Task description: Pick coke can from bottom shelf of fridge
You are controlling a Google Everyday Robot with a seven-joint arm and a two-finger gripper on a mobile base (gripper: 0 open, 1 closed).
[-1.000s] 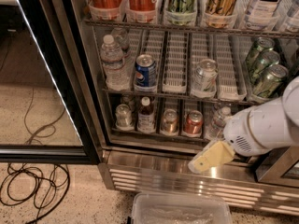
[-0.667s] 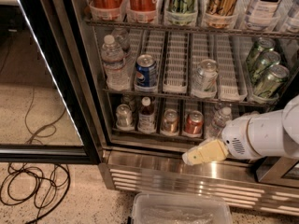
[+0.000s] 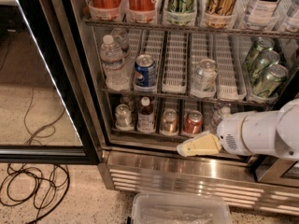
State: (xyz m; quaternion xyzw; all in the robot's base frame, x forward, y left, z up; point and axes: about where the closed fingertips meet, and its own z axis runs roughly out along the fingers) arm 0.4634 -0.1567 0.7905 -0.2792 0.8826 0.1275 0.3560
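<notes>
Although the clear, round-cornered plastic bin [image 3: 180, 211] sits nearest on the speckled floor, the coming move turns on what lies just past it. Above the ribbed steel base of the tall stainless-steel fridge [image 3: 187, 178], the cream, wedge-shaped gripper [image 3: 187, 148] on its smooth white arm hovers at the sill. It points toward the left of the view, along the fridge front. Seen side-on, whether it is open or closed I cannot tell.

Just behind and slightly above it stands the small red coke can [image 3: 192, 122] with its silver rim, upright with its long axis vertical. It is at the front of the bottom shelf [image 3: 140, 133], a wire rack with white slatted plastic lanes. The can therefore lies inward of the gripper, not along its heading, so reaching it likely means swinging the tip into the fridge.

A copper-brown can [image 3: 169, 122] stands just beside it on one side and a clear bottle [image 3: 218, 118] on the other, so clearance looks tight. Being smooth, round, thin metal, the can may slip if pinched off-centre.
</notes>
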